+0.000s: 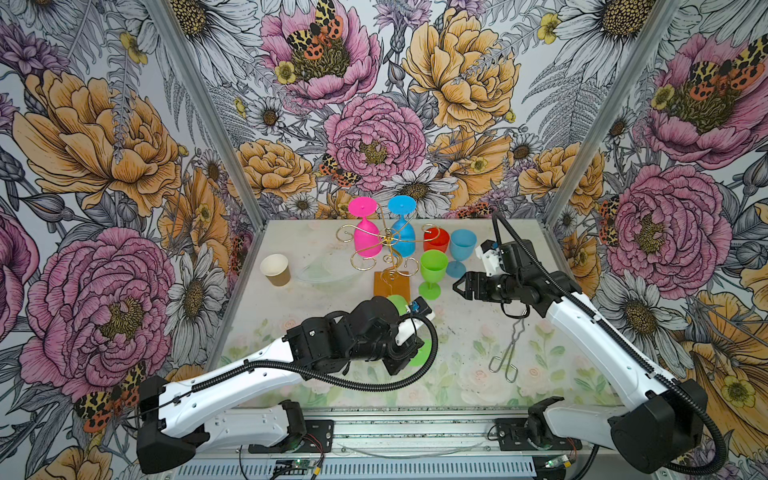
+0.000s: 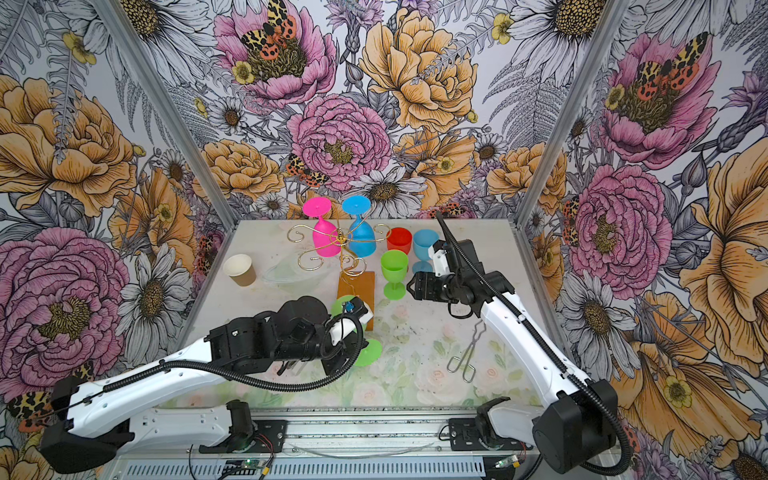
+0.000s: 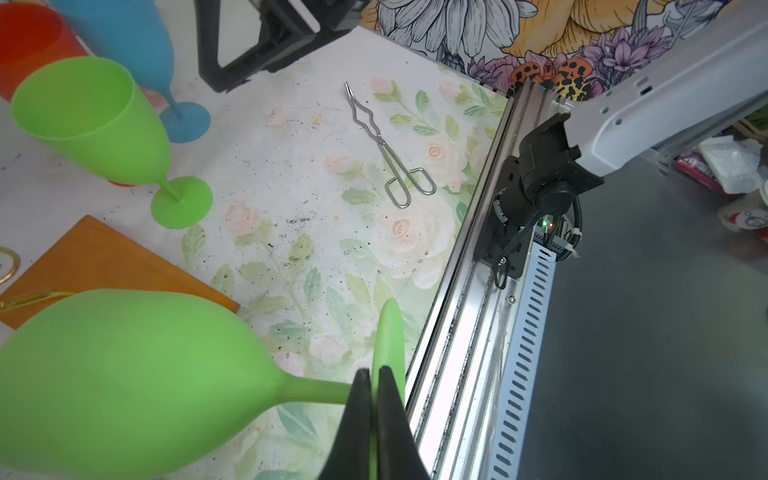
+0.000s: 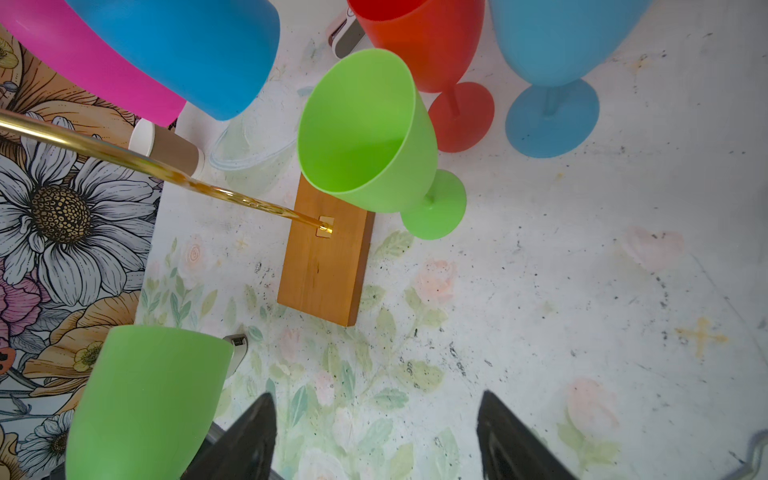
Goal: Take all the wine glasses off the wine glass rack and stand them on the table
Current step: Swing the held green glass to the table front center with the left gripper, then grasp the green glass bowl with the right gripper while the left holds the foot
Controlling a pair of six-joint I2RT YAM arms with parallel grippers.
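Left gripper (image 3: 376, 409) grips the green wine glass (image 3: 124, 374) by its stem, sideways just in front of the wine glass rack (image 1: 399, 286), off its wires. Turn it upright clear of the rack's base; right gripper (image 4: 376, 399) beside the rack gapes empty.

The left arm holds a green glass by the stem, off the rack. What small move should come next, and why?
Probably tip the green wine glass upright and lower it onto bare table in front of the wine glass rack. The left pincer is shut on its stem, and the bowl lies sideways, clear of the rack's arms.
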